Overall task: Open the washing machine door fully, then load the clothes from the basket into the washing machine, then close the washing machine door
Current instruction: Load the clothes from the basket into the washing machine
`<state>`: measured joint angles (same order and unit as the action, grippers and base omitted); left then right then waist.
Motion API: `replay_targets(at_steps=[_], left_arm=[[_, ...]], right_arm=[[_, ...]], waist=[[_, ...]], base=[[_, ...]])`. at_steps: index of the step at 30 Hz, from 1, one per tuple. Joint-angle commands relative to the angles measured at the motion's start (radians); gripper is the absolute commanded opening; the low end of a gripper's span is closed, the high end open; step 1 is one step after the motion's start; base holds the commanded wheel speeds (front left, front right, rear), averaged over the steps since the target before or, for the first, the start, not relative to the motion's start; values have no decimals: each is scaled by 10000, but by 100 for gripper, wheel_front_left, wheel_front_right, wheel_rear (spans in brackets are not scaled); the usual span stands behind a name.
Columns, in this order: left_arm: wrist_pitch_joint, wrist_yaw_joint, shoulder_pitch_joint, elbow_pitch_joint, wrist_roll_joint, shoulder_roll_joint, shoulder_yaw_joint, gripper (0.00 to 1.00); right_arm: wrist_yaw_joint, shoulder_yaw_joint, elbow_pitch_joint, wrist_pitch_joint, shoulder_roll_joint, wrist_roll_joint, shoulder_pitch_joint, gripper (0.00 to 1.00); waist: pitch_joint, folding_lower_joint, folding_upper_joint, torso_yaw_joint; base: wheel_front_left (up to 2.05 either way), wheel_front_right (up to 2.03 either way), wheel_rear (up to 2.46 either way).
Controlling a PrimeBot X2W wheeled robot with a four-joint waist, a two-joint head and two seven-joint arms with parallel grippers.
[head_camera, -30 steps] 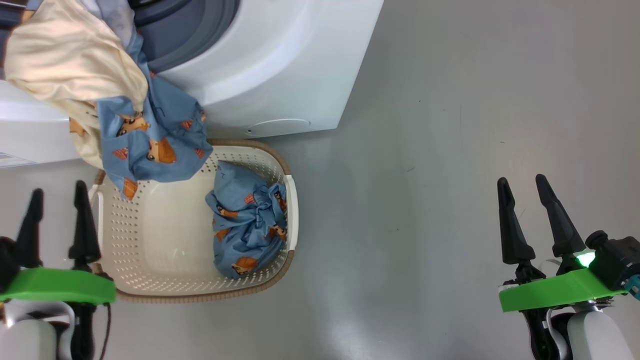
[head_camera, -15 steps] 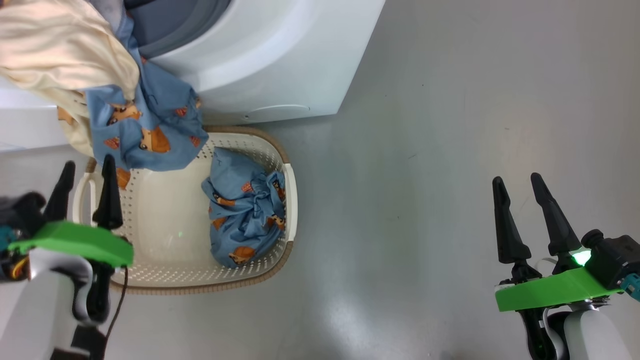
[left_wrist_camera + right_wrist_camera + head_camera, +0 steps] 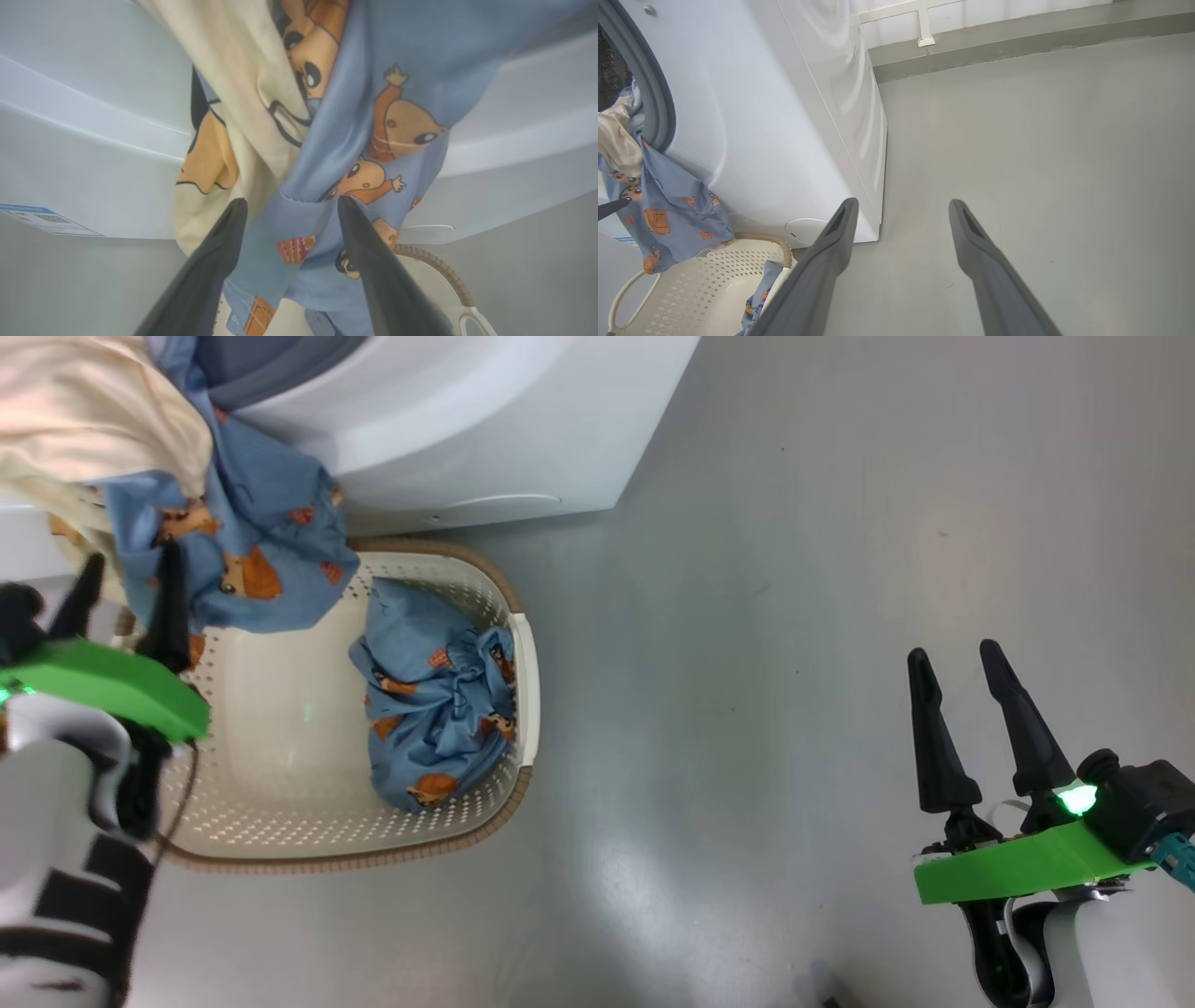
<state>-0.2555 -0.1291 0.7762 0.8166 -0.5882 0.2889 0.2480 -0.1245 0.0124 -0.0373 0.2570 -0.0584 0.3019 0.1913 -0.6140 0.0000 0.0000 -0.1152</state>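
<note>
The white washing machine (image 3: 485, 429) stands at the top with its grey-blue gasket (image 3: 649, 93) uncovered; its door is out of view. Out of the opening hang clothes: a cream cloth (image 3: 84, 420) and a blue bear-print piece (image 3: 252, 551), reaching down over the basket (image 3: 280, 840). A second blue bear-print bundle (image 3: 429, 709) lies in the basket's right half. My left gripper (image 3: 128, 593) is open at the hanging piece's lower edge; in the left wrist view the blue fabric (image 3: 327, 140) hangs between and beyond its open fingers (image 3: 292, 203). My right gripper (image 3: 954, 655) stands open over bare floor, holding nothing.
The basket sits on grey floor right against the machine's front, its brown rim (image 3: 439, 266) just below the hanging cloth. A blue label sticker (image 3: 46, 219) shows on a white panel to the left. A wall base (image 3: 1017, 42) runs behind the machine.
My left gripper has moved from beside the basket's left handle to the hanging blue fabric. The head camera has shifted slightly. The right gripper has stayed put.
</note>
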Motion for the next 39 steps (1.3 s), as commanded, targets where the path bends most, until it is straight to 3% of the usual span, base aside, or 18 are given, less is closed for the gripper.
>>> replay_targets(at_steps=[1, 9, 17, 22, 23, 24, 25, 32, 39], left_arm=[[-63, -15, 253, 6, -107, 557, -198, 100], [-63, -15, 1061, 557, -1184, 958, 943, 100], [-63, -15, 1496, -2, -2782, 1436, 2443, 100], [-63, -15, 1693, -199, -3297, 1570, 2777, 100], [-63, -15, 1728, -214, -3372, 1592, 2870, 50], [-63, -15, 1759, -222, -3436, 1616, 2953, 15], [-63, -15, 1786, -223, -3492, 1631, 3027, 0], [-63, -15, 1590, -536, -3763, 1594, 3032, 0], [-63, -15, 664, -1843, -3437, 1447, 1560, 0]], right_arm=[[-62, -250, 255, 48, 20, -92, 74, 100], [-62, -323, 278, 48, 56, -81, 151, 100], [-62, -356, 323, 48, 70, -114, 217, 100], [-62, -367, 351, 48, 74, -133, 263, 100], [-62, -368, 356, 48, 75, -134, 269, 100], [-62, -370, 358, 48, 75, -136, 276, 100], [-62, -371, 355, 48, 76, -139, 282, 100], [-62, -323, 299, 48, 78, -144, 242, 100], [-62, -271, 246, 48, 80, -44, 153, 100]], waist=[[-114, 0, 0, -90], [-329, 0, 0, -303], [-479, 0, 0, -381], [-520, 0, 0, -384], [-524, 0, 0, -382], [-525, 0, 0, -378], [-517, 0, 0, -372], [-251, 0, 0, -212], [148, 0, 0, 55]], base=[[0, 0, 0], [0, 0, 0], [0, 0, 0], [0, 0, 0], [0, 0, 0], [0, 0, 0], [0, 0, 0], [0, 0, 0], [0, 0, 0]])
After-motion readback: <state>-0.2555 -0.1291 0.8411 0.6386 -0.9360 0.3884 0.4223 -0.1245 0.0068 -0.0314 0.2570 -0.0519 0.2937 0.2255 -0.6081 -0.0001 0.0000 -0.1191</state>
